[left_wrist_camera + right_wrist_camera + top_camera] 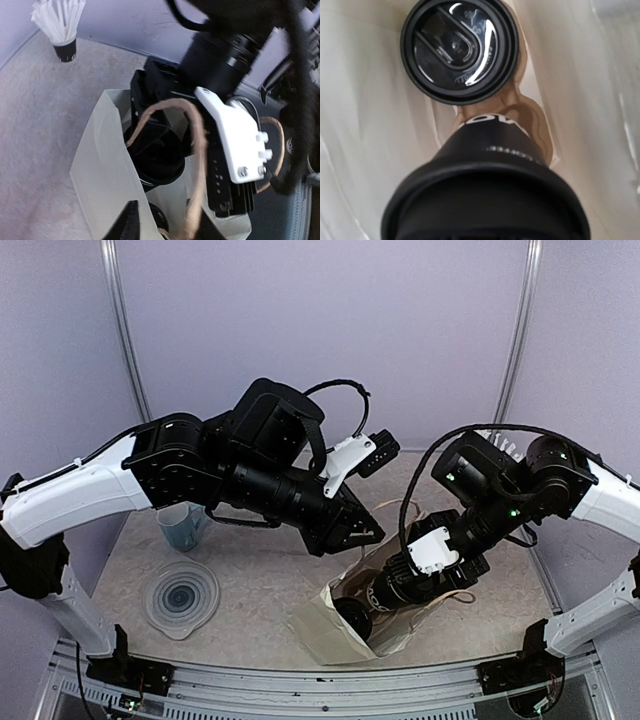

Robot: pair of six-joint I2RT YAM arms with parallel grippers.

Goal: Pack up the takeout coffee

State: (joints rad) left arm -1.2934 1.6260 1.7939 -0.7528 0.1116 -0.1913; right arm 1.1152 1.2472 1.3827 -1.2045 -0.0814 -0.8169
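Right hand (pixel 366 610), clamped on a cup (pixel 490 200), is in the bag (pixel 315 625). Next: set it gently in the tray (pixel 530 115). The left hand (pixel 365 530) is slightly apart.

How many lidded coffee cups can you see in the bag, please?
2: far cup deeper in the bag, near cup just beneath the right wrist camera. Others may be hidden.

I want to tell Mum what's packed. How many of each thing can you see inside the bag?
Coffee cups with lids: 2
Brown tray: 1
Total: 3
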